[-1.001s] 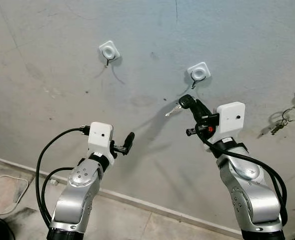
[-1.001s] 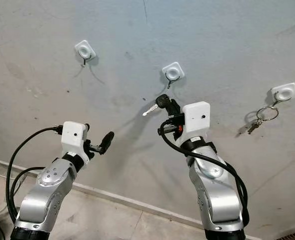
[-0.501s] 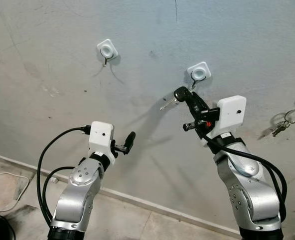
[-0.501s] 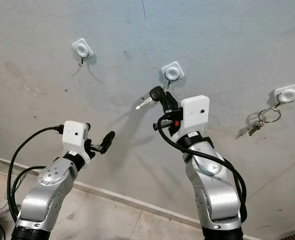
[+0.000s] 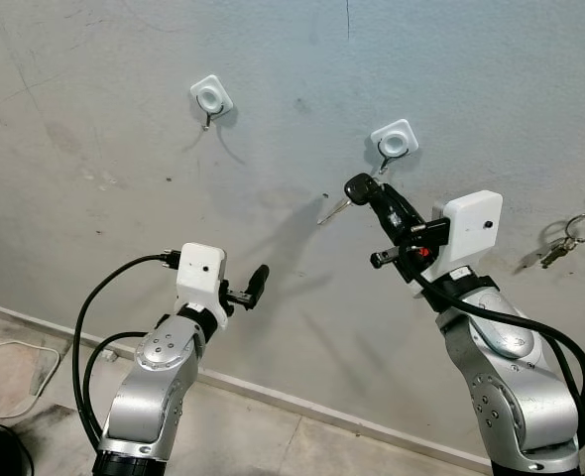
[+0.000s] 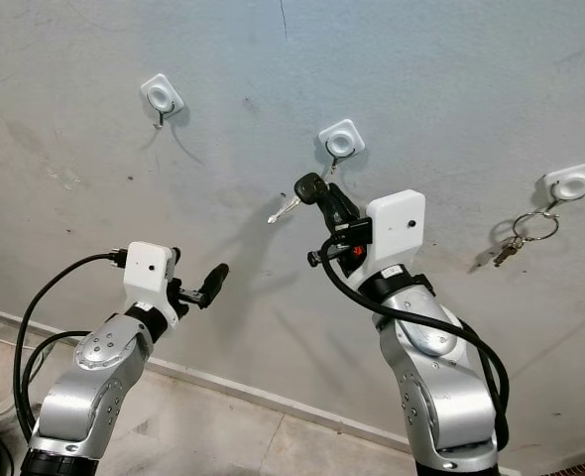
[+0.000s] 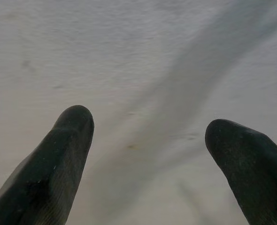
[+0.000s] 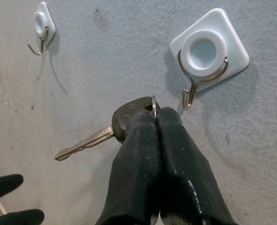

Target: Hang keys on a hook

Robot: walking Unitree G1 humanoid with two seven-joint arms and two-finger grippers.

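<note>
No readable text, label, brand, number or sign appears in any view (the wall, the white hook plates and the white wrist housings are all unmarked). The key head carries no marking that can be made out.

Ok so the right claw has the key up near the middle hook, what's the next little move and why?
Probably nudge the right claw up and toward the middle hook, so the key ring passes over the hook's upturned tip. The key is pinched shut in the fingers, with the ring just beside and slightly below the tip, not yet over it.
</note>
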